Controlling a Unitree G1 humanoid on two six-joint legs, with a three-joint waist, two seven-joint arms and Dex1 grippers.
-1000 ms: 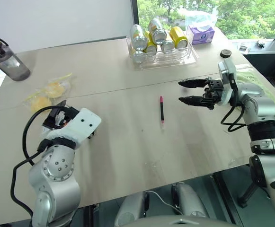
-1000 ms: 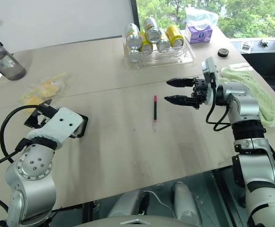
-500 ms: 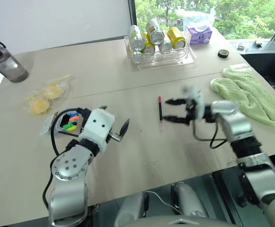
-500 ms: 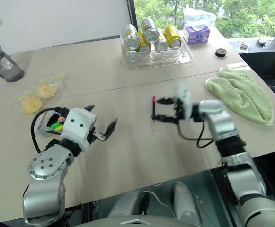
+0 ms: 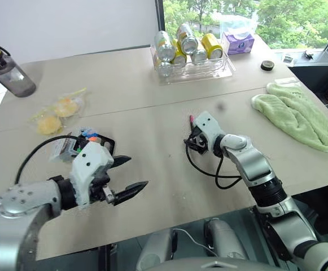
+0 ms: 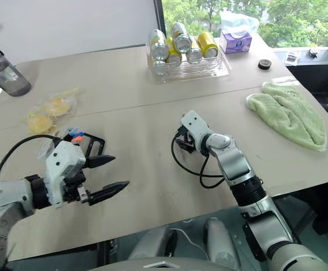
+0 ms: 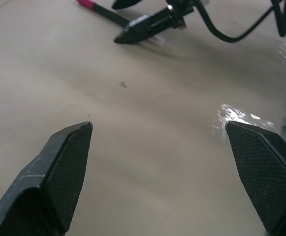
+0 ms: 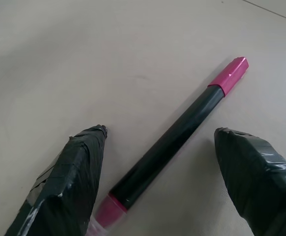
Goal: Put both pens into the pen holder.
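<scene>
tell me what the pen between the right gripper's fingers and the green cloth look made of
Pen: likely plastic, a smooth, slightly glossy black barrel with matte magenta ends. Green cloth: looks like terry or microfibre, its surface nubbly and limp, draped in soft folds.

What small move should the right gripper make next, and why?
Probably close the fingers. The right gripper is open, and the black pen with magenta-pink ends lies on the beige table between its fingers, not yet gripped.

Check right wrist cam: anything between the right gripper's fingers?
Yes, in the right wrist view the pink-ended pen lies on the table between the open right gripper fingers, ungripped.
</scene>
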